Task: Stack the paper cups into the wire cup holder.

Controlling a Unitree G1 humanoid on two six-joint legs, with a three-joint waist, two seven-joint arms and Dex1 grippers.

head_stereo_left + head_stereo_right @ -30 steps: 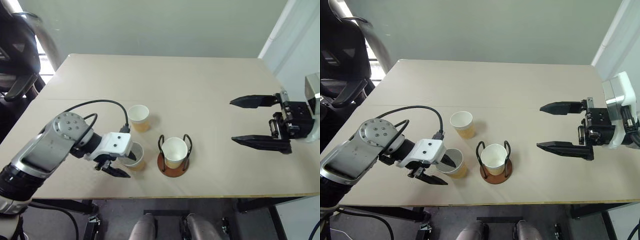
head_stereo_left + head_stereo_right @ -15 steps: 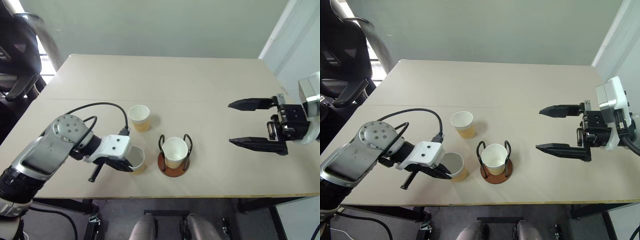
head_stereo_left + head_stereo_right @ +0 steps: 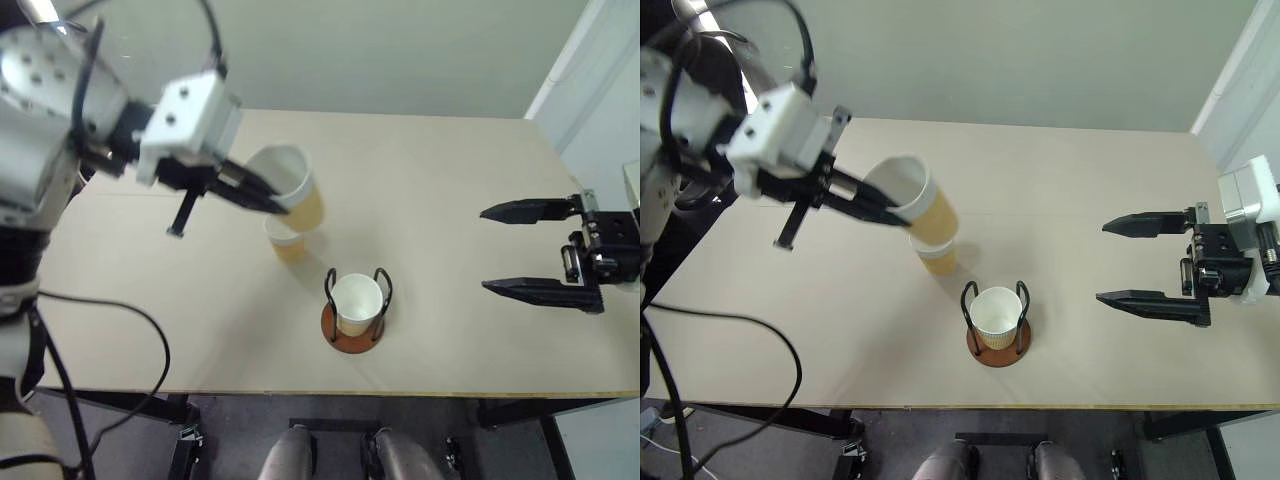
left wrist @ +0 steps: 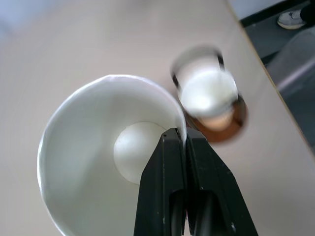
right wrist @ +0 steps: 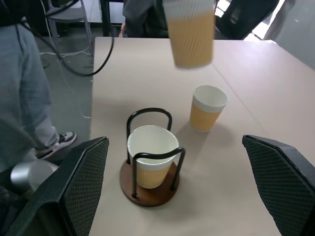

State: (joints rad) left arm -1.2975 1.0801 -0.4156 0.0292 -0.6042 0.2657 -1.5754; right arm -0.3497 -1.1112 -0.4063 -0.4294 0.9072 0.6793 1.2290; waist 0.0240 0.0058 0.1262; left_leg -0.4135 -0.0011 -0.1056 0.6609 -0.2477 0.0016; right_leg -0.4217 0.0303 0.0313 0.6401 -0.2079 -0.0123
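The desk (image 3: pixel 450 180) carries the holder (image 3: pixel 355 318) near its front edge, one cup (image 3: pixel 357 302) already seated between the wire loops; a second cup (image 3: pixel 285 243) stands at about ten o'clock from the holder. The left gripper (image 3: pixel 262 195) pinches the rim of a third cup (image 3: pixel 292 186), lifted and tilted, seemingly above the standing one; the holder lies toward four o'clock from it. The right gripper (image 3: pixel 538 249), spread wide, hangs at three o'clock.

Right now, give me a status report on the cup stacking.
Left gripper shut on raised cup. Right gripper open, idle. One cup in wire cup holder; third cup on table. Path clear.
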